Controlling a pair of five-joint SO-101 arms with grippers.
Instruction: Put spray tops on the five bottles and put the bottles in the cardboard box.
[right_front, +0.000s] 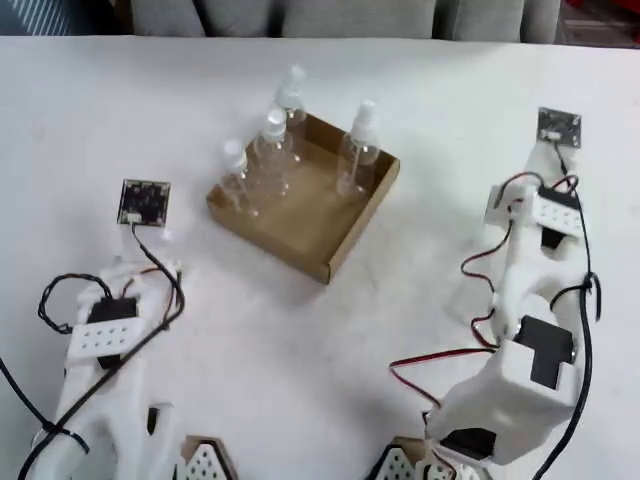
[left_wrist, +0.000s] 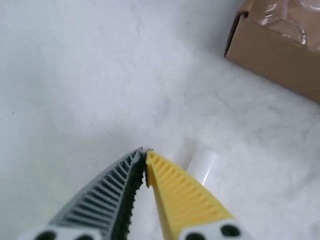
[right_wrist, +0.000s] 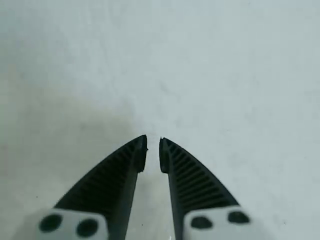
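Cardboard box (right_front: 310, 222) has clear bottles (right_front: 358, 150) standing in it with spray tops on; we count four. Both arms reach forward, well apart from it. The left gripper (left_wrist: 146, 153) is pinched closed on nothing, and the right gripper (right_wrist: 153, 145) is closed but for a sliver.

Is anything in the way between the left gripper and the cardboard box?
Nothing big: bare white table lies between the left gripper and the cardboard box. A white tube-like piece sits close beside the gripper.

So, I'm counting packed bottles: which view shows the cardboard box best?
The high view: the whole cardboard box, bottles standing inside. The left wrist view catches one corner; the right wrist view faces the table.
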